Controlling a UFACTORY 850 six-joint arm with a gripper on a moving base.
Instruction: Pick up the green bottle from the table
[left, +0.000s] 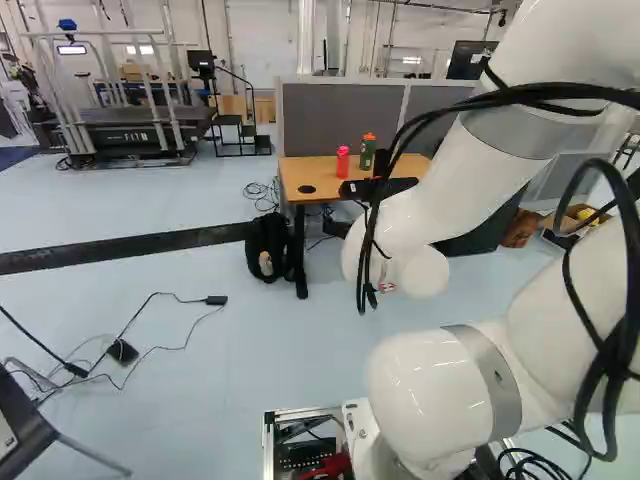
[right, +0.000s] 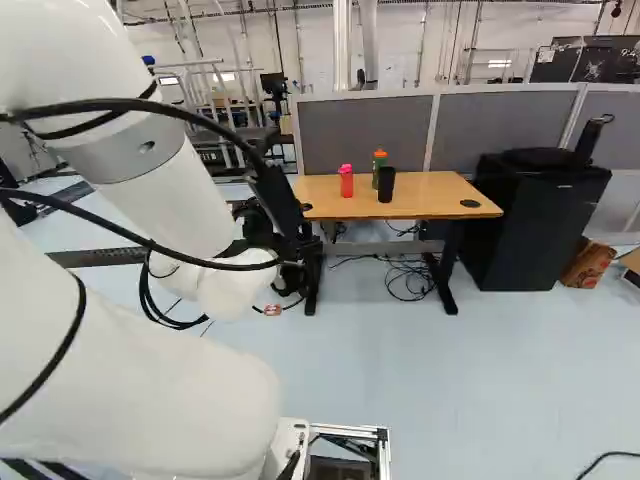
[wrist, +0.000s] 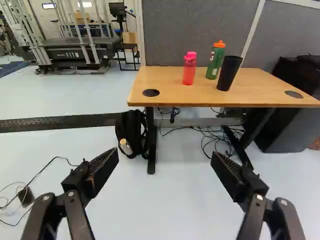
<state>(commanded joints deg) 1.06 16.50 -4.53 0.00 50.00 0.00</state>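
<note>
The green bottle (wrist: 214, 64) stands upright on the wooden counter (wrist: 175, 95), its long axis vertical, square to the surface, with the orange cap (wrist: 219, 44) pointing up. In the wrist view it shows between a red bottle (wrist: 189, 70) and a black tumbler (wrist: 229, 73); the tumbler partly covers it in the right base view. The jaws are spread wide, gripping nothing, and the bottle is well ahead of them, beyond the counter's near edge.
</note>
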